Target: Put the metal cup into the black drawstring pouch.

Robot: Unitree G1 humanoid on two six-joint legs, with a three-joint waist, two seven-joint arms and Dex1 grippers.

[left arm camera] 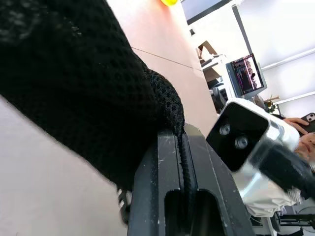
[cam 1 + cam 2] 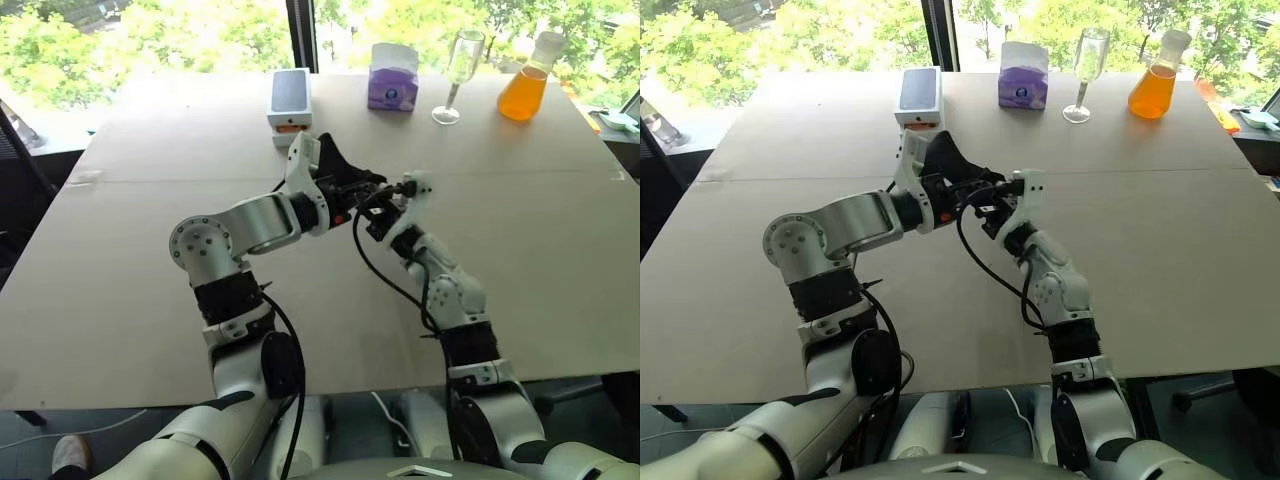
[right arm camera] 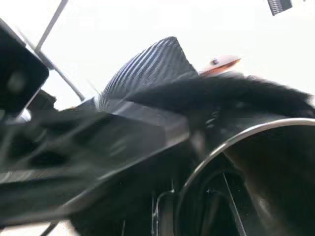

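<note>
My two grippers meet above the middle of the table (image 2: 560, 270). The left gripper (image 2: 347, 188) is shut on the black drawstring pouch (image 2: 338, 162), which stands up from its fingers; the left wrist view shows the mesh fabric (image 1: 74, 73) pinched between the fingers (image 1: 165, 177). My right gripper (image 2: 386, 204) presses against the pouch from the right. In the right wrist view the metal cup (image 3: 231, 142) shows its bright round rim and dark inside close up, with black fabric (image 3: 246, 93) lying across it. From the head views the cup is hidden behind the hands and pouch.
Along the table's far edge stand a white box (image 2: 290, 100), a purple tissue box (image 2: 392, 78), a clear wine glass (image 2: 456, 70) and a flask of orange liquid (image 2: 524, 88). A person's hand (image 1: 298, 123) shows beyond the table in the left wrist view.
</note>
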